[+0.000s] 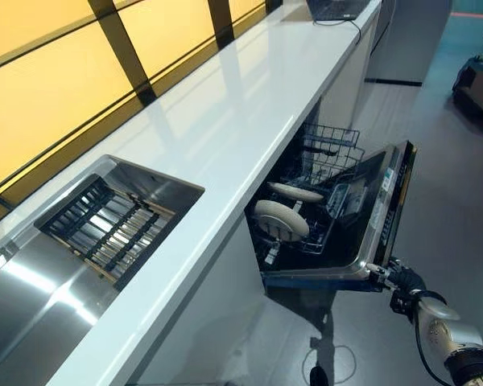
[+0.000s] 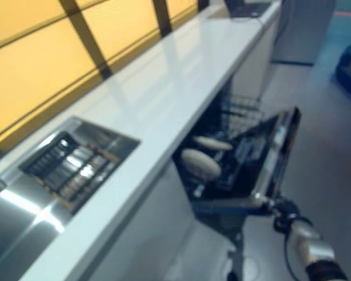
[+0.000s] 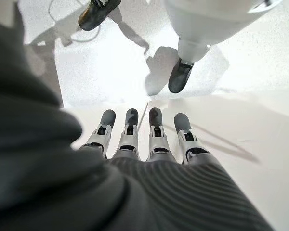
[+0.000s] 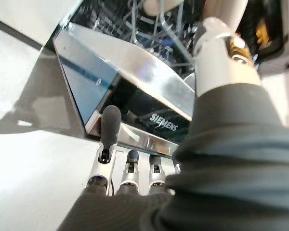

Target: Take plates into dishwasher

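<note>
plates (image 1: 280, 218) in dishwasher rack (image 1: 326, 173); right hand (image 1: 394, 278) fingers relaxed under door (image 1: 378, 211) edge; left hand (image 3: 139, 144) relaxed.

Open stainless-edged dishwasher door (image 1: 386, 217) behind dark wire rack (image 1: 326, 189); two pale round plates (image 1: 280, 217) partly showing. Right hand (image 4: 135, 163) fingertips obscured under door edge. Steel sink (image 1: 32, 297) running off frame.

We see the half-raised black dishwasher door with its steel edge (image 1: 369, 221) slanting over the dark wire lower rack (image 1: 326, 181), leaving a wide gap above two cream round plates (image 1: 281, 219). Our right hand (image 1: 400, 283) touches the door's outer edge. The long white countertop (image 1: 217, 129) overhangs the opening.
</note>
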